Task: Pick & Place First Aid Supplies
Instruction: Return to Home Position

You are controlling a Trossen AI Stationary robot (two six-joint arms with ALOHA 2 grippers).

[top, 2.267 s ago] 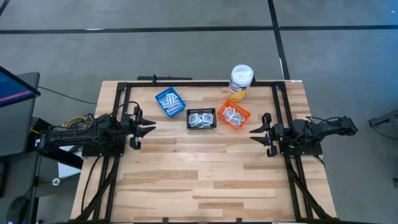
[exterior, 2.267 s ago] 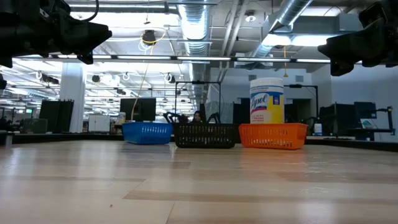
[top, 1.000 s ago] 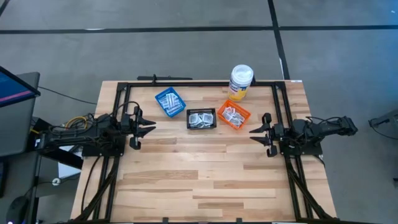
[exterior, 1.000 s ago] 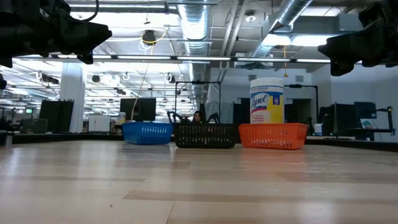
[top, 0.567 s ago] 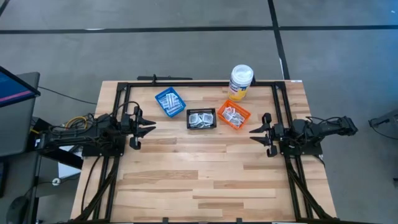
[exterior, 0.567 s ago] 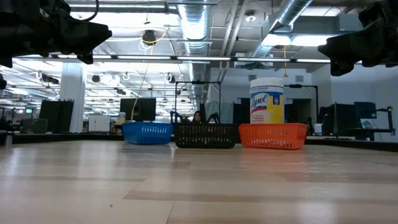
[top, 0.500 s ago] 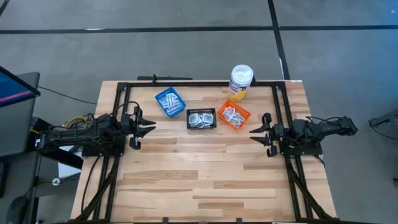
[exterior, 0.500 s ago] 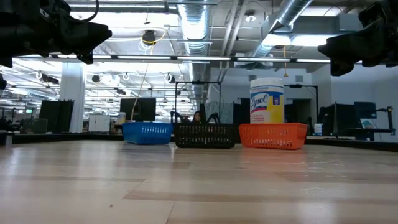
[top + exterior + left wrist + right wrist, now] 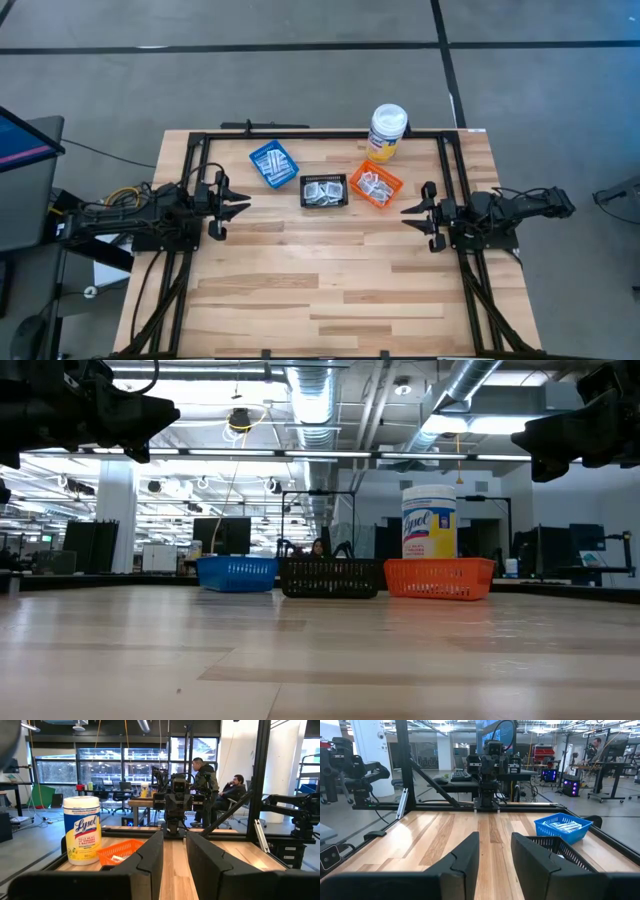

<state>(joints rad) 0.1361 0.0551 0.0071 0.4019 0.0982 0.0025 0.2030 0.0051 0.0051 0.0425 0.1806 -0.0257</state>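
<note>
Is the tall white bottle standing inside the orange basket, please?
No, the bottle stands on the table behind the orange basket, apart from it.

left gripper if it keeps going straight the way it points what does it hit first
Probably the right gripper, facing it across the table. The line seems to pass just beside the black basket, but that margin is hard to judge.

"Lysol" brand name on the white canister [image 9: 82, 831], yellow label.
</note>
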